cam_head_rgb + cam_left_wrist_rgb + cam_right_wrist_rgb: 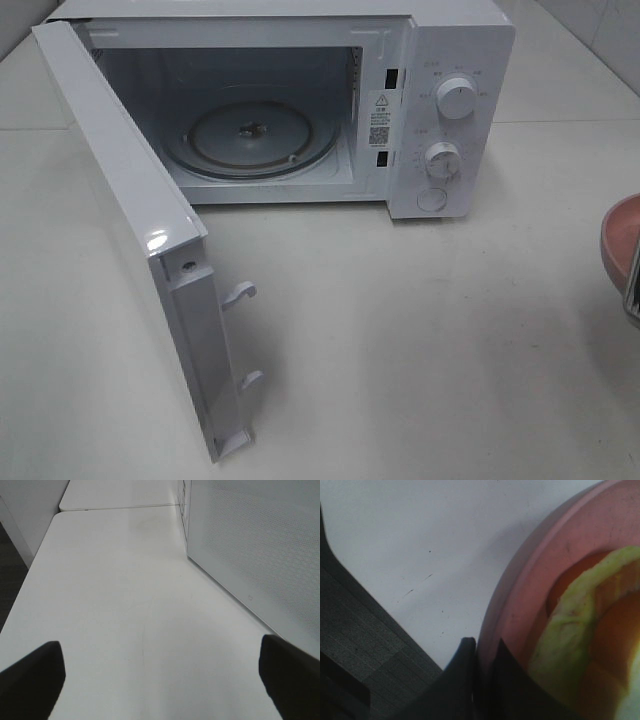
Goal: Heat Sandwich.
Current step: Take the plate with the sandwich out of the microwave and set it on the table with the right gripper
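Sandwich (590, 645), soft, light, likely to slide, sits on pink plate (530, 595) at table's right edge, so carry by the rim: right gripper (482, 680) appears pinched on that rim, left gripper (160, 680) spread wide, empty, beside open microwave (440, 60).

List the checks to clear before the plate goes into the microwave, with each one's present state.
1. Microwave door swung wide: ok.
2. Turntable bare: ok.
3. Right gripper pinched on the pink plate rim: ok.
4. Sandwich on the plate: ok; only partly in view, so centring: cannot tell.
5. Left gripper open, holding nothing, outside the door: ok.
6. Plate clears the cavity opening: cannot tell.
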